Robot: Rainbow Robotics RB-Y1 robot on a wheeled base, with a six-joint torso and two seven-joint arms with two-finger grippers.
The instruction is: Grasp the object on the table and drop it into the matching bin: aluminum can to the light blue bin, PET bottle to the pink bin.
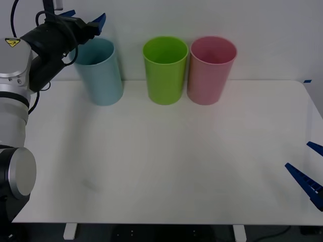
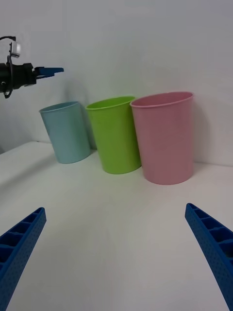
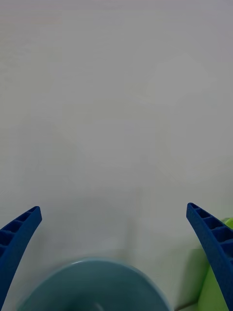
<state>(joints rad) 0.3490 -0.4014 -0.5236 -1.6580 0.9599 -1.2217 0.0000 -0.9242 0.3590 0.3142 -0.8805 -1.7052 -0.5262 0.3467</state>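
I hold my left gripper (image 1: 83, 19) wide open, empty, above the light blue bin (image 1: 99, 72) at the worktop's (image 1: 166, 161) far edge; my right gripper (image 1: 309, 171) waits open near its right edge.

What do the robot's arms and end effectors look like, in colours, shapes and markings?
The left arm has thick rounded segments in silver-grey and white, a black wrist section, black cables looped along it, and a yellow triangular warning label near the top. A round grey joint cap sits lower down. The left end effector and the right end effector both have bright blue fingers, ribbed and tapering to points.
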